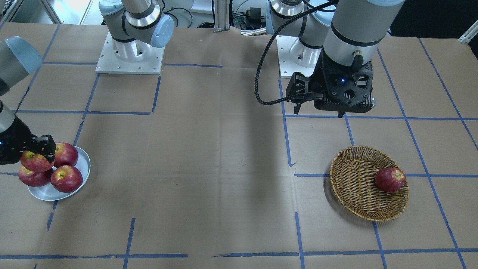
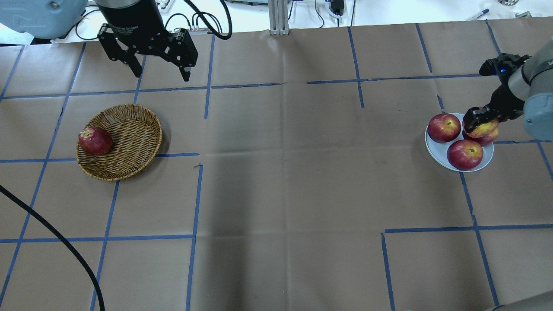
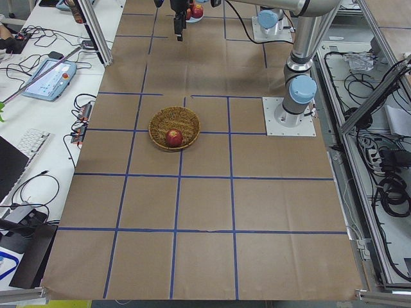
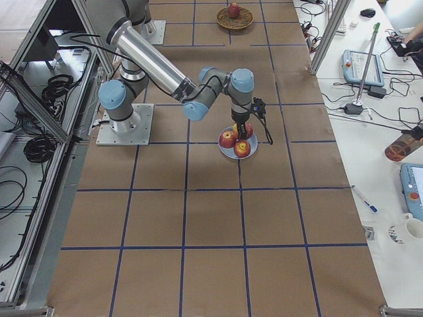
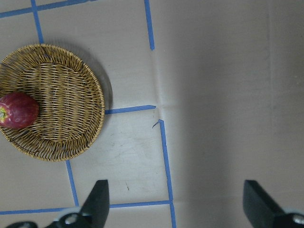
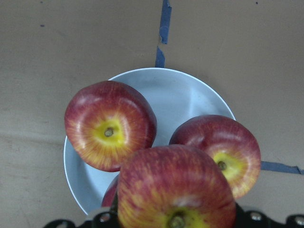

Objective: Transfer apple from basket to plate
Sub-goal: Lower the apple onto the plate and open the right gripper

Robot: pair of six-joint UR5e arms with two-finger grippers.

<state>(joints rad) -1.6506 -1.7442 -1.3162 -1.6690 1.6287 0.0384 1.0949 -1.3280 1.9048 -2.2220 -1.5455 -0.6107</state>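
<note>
Streaky apple (image 2: pixel 484 129) — right claw (image 2: pixel 478 122), round plate (image 2: pixel 435 149)

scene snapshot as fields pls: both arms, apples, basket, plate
right gripper: shut on the apple, held over the plate
apple: streaky red with a yellow top, above another apple; cannot tell if they touch
plate: white, with three other apples on it
left gripper: open, empty, raised above the table, off to one side of the basket
basket: wicker, holds one dark red apple near its rim
step state: apple not yet released
</note>
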